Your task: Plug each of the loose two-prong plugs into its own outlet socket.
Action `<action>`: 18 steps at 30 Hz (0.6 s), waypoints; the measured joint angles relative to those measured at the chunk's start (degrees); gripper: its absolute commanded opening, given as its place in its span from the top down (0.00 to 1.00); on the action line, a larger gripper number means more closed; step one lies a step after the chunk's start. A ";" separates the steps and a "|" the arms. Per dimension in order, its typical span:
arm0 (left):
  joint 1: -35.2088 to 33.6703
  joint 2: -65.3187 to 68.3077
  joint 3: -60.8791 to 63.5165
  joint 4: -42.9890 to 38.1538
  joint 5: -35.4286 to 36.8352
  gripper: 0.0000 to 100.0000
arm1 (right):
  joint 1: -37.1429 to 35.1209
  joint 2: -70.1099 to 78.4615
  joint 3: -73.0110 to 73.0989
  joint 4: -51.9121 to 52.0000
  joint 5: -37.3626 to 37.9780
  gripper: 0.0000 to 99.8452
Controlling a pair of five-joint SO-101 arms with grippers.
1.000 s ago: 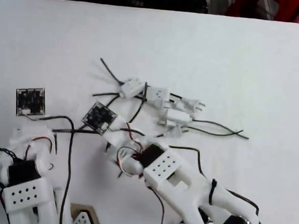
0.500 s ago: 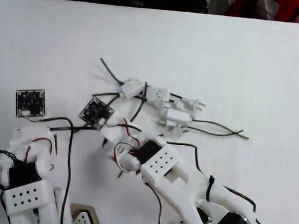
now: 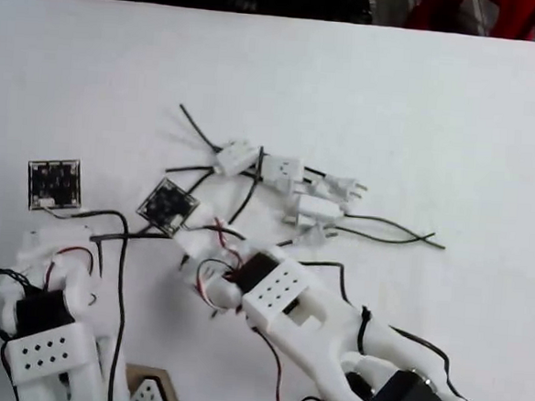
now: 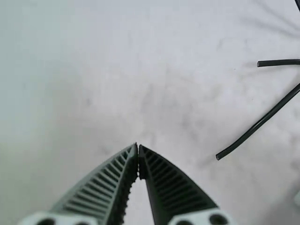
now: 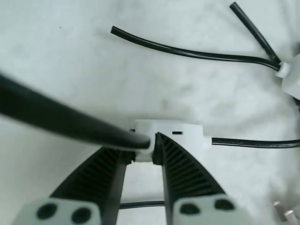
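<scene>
My right gripper [image 5: 152, 140] is shut on a small white plug body [image 5: 180, 135] with a black cord [image 5: 253, 143] leaving it; a thick black cord [image 5: 56, 115] crosses in front of the fingers. In the high view this gripper [image 3: 194, 244] sits left of centre, just below a black square piece [image 3: 167, 204]. Beyond it lies a tangle of white plugs and sockets [image 3: 283, 169] with black cords, among them a two-prong plug [image 3: 347, 185]. My left gripper [image 4: 138, 157] is shut with nothing in it, over bare table at the near left [image 3: 58, 239].
A second black square piece [image 3: 55, 183] lies at the far left, just beyond the left arm. Loose black cord ends [image 4: 255, 126] trail over the table near the left gripper. A brown-edged object [image 3: 149, 390] sits at the near edge between the arms.
The right arm has slid slightly left with the plug in its grip, and the black square piece beside it has shifted left. The left arm barely moved.
</scene>
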 measured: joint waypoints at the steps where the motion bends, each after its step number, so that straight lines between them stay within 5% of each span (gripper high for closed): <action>1: 0.00 0.00 0.00 0.00 0.00 0.98 | 0.00 0.00 0.00 0.00 0.00 0.98; 18: 0.00 0.00 0.00 0.00 0.00 0.98 | 0.00 1.32 3.43 -0.53 0.00 0.98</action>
